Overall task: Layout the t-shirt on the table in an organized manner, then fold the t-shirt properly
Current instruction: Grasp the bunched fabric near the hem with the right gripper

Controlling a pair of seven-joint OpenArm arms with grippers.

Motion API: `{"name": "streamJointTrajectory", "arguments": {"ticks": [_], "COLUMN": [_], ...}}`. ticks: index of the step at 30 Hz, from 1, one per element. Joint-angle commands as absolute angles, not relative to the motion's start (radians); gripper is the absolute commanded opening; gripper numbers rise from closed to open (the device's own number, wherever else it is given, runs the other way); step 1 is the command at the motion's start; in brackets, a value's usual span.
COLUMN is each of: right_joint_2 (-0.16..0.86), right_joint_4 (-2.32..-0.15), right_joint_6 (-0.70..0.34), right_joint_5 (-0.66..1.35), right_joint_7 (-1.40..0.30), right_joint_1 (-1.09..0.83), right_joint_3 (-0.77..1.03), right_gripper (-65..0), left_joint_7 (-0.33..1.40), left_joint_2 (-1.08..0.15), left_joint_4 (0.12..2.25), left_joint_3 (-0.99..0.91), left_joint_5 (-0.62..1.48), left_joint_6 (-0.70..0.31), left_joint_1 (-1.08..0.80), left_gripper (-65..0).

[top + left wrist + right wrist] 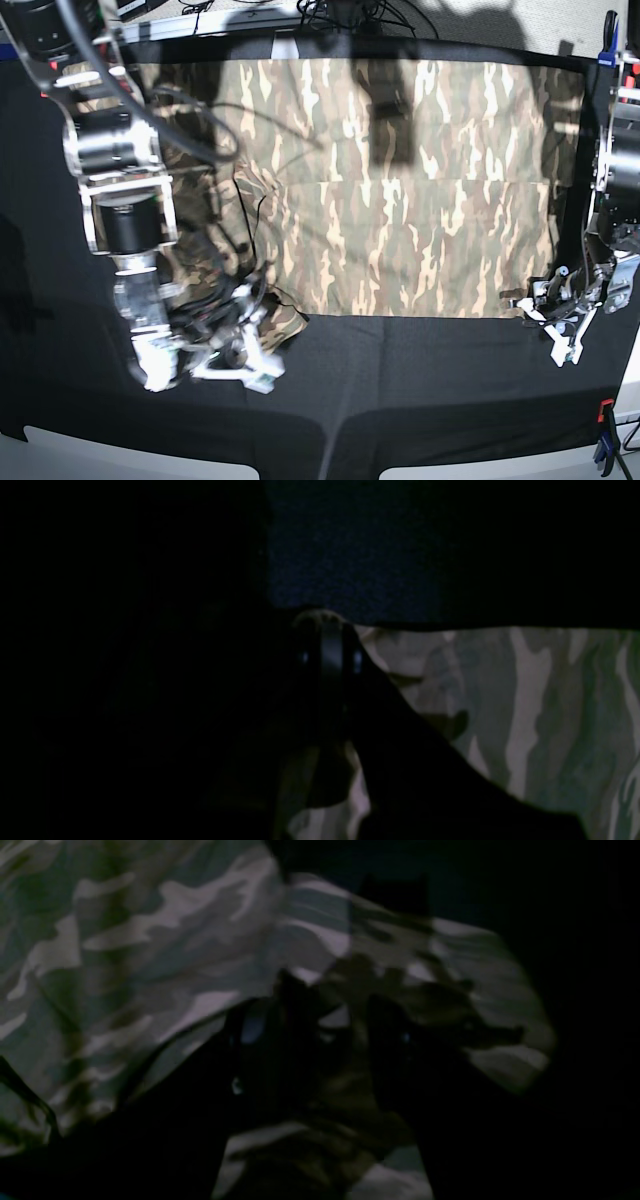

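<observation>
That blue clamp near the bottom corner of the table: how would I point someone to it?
Start from the wide table covered in matte black cloth, where a camouflage-print t-shirt lies spread out. Follow the near edge to its right-hand corner in the base view. There a small blue clamp with a red tip grips the cloth; a second one sits at the far right corner, this is the nearer.

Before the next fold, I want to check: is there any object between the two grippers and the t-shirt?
Nothing visible. The left gripper is shut on the t-shirt at its near corner. The right gripper stands with jaws apart directly over a sleeve, cloth between them. Only the shirt lies on the table.
</observation>
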State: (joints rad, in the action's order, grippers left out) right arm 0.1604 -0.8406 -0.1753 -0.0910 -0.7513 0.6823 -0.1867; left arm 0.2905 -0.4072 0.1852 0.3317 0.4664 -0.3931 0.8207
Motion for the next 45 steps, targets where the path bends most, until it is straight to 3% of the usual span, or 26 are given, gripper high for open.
{"name": "streamJointTrajectory", "arguments": {"ticks": [1,5,23,28,45], "right_joint_2": [0.162,0.161,0.160,0.160,0.161], "right_joint_4": [-0.858,-0.858,-0.852,-0.766,-0.677], "right_joint_6": [-0.166,-0.163,-0.163,-0.159,-0.017], "right_joint_5": [-0.093,-0.103,-0.158,-0.158,-0.285], "right_joint_7": [-0.730,-0.730,-0.666,-0.630,-0.500], "right_joint_1": [0.723,0.723,0.718,0.724,0.736], "right_joint_3": [-0.182,-0.182,-0.182,-0.182,-0.182], "right_gripper": [-40.6,-45.3,-45.4,-45.4,-45.4], "left_joint_7": [0.284,0.284,0.284,0.283,0.282], "left_joint_2": [-0.416,-0.416,-0.416,-0.416,-0.416], "left_joint_4": [0.196,0.196,0.196,0.196,0.196], "left_joint_3": [0.328,0.328,0.328,0.328,0.328], "left_joint_5": [0.468,0.468,0.468,0.469,0.468], "left_joint_6": [-0.393,-0.393,-0.393,-0.393,-0.393], "left_joint_1": [0.853,0.853,0.853,0.853,0.853], "left_gripper": [-65.0,-65.0,-65.0,-65.0,-65.0]}}
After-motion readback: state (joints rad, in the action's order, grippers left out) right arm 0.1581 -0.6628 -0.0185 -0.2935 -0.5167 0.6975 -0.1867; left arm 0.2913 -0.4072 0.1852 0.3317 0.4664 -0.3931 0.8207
